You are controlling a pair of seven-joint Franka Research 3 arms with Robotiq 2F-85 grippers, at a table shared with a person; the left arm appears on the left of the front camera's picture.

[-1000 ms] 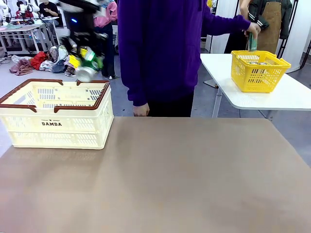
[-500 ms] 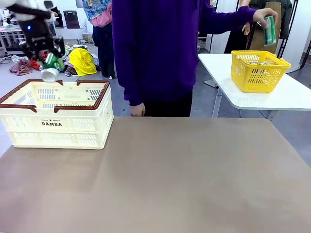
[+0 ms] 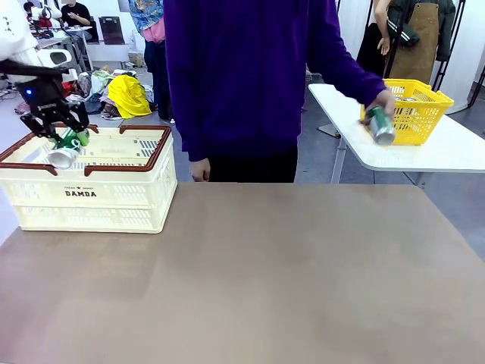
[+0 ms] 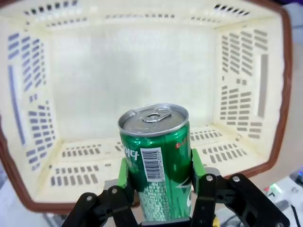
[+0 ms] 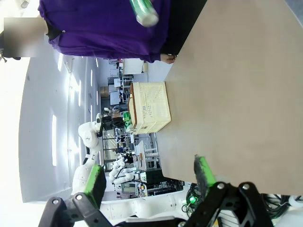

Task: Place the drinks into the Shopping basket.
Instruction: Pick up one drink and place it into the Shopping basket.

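1. Front view.
   - The Shopping basket [image 3: 91,193] sits at the left edge of the frame, on the far left of the brown table [image 3: 250,280]. The rest of the tabletop is open from the basket to the right edge.
   - The left gripper [image 3: 67,140] hangs at upper left, over the basket's opening at rim height. Its fingers are clamped on a green drink can [image 3: 64,152], which is tilted with its silver end toward the camera.
   - A person in a purple top [image 3: 242,76] stands at the table's far edge.
   - The person's hand [image 3: 377,106] at right holds a second green can [image 3: 381,127] over a white side table [image 3: 432,155]. It is just beside a yellow mesh basket [image 3: 413,114].
   - The room behind is a cluttered workshop floor. The person's head is cut off by the top of the frame.

2. Left wrist view.
   - The green can stands between the two green pads [image 4: 196,165], which are closed on its sides. Its pull-tab end faces toward the camera.
   - Beyond the can are the basket's slotted cream walls and pale floor, with the brown rim framing the picture. There is room on every side of the can.
   - The lower part of the can is hidden by the fingers.

3. Right wrist view, rolled sideways.
   - The right gripper [image 5: 149,182] has its jaws spread wide with nothing between them.
   - The brown tabletop fills the right half of the frame.
   - The cream basket is small at centre left, and the person's can is at the top edge.
   - The far background is too small to read.
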